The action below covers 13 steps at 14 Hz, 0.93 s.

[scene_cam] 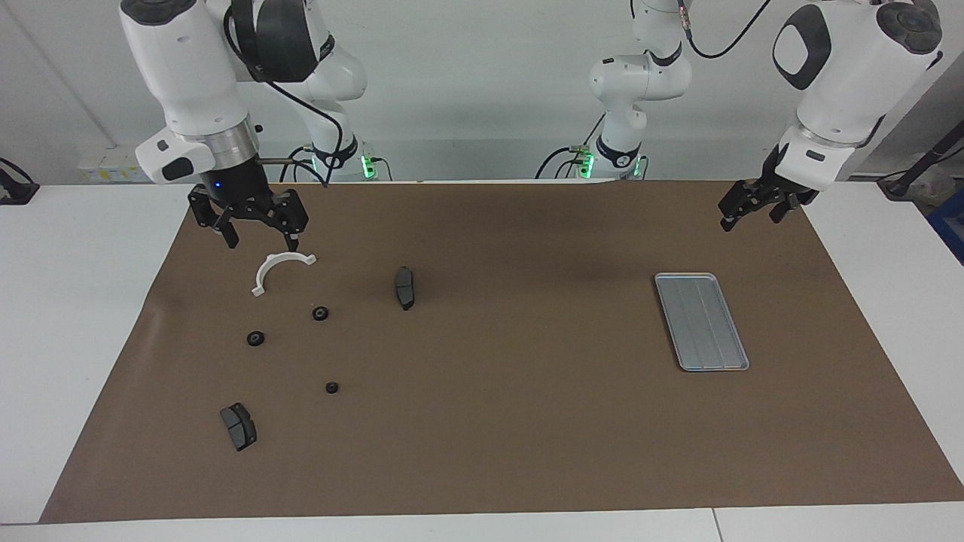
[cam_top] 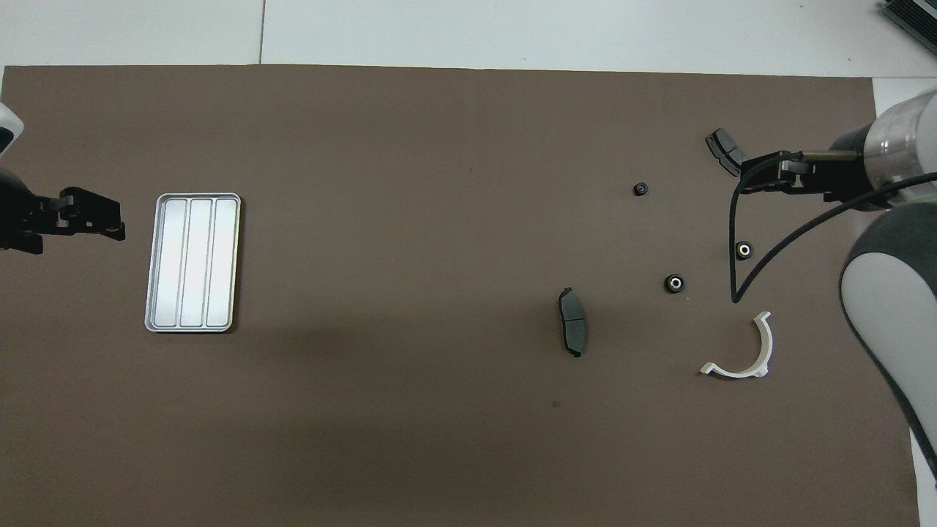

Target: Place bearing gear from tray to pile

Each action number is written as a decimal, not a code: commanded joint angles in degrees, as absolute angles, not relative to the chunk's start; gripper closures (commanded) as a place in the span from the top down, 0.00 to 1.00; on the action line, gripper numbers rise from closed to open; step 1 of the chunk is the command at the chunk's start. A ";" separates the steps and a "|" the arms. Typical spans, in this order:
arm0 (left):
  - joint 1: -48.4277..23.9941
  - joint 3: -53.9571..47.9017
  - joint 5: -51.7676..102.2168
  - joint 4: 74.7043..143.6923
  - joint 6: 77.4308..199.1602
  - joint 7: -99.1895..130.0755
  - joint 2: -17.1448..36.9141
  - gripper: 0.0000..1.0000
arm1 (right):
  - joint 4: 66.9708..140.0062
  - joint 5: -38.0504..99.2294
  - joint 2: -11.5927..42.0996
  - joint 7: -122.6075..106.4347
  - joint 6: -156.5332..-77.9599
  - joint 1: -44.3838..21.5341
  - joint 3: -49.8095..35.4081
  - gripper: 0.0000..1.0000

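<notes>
- Your right tool hangs high up, away from the white half-ring bracket with its fingers spread and nothing between them; judging by that, its carrying work is done and it is up out of the way.
- Your left tool waits over the brown mat's corner at the left arm's end of the tabletop, also spread open and empty, near the tray but not over it.
- The tray lies flat on the mat, ridges running lengthwise, and nothing shows inside it in either view, so no part seems left there to fetch.
- Three small round bearing gears now sit among the pile at the right arm's end: one just near the bracket, one beside it and a little farther from the robots, and one farther out still.
- The pile is loose, its parts well apart: one dark brake pad lies toward the middle of the tabletop, another farthest from the robots.
- You can read the gears as sitting flat and separate, which suits parts set down one at a time with room for the fingers to let go.
- By my reading, the task looks finished or all but so.
</notes>
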<state>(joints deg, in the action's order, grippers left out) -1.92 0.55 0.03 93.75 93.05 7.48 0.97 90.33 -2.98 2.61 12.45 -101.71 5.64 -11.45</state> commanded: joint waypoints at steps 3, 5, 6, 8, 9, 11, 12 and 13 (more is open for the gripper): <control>-1.85 0.62 -0.97 94.04 93.43 7.38 0.26 1.00 | 89.30 -1.67 1.59 11.43 -97.91 6.68 -11.43 1.00; -1.85 0.62 -0.97 94.04 93.43 7.38 0.35 1.00 | 89.39 -1.58 0.88 11.34 -95.38 7.64 -11.43 1.00; -1.85 0.62 -0.97 94.04 93.43 7.38 0.35 1.00 | 89.65 -1.58 -0.08 11.42 -94.14 6.60 -10.47 1.00; -1.85 0.62 -0.97 94.04 93.43 7.38 0.26 1.00 | 90.08 -1.58 -1.49 11.34 -91.59 -2.32 -0.76 1.00; -1.85 0.62 -0.97 94.04 93.43 7.38 0.26 1.00 | 90.35 -1.58 -1.67 10.90 -90.45 -3.94 1.47 1.00; -1.85 0.62 -0.97 94.04 93.43 7.38 0.35 1.00 | 90.26 -1.49 -2.02 10.64 -89.12 -3.34 1.67 1.00; -1.85 0.62 -0.97 94.04 93.43 7.38 0.35 1.00 | 90.26 -1.49 -2.02 10.72 -88.34 -2.99 1.41 1.00; -1.85 0.62 -0.97 94.04 93.43 7.38 0.35 1.00 | 90.18 -1.49 -2.02 10.64 -87.55 -2.29 1.06 1.00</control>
<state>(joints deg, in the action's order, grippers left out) -1.92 0.55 0.03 93.75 93.05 7.48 0.95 89.41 -2.97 -1.28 12.44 -88.69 -3.29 1.22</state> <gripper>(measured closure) 0.000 0.000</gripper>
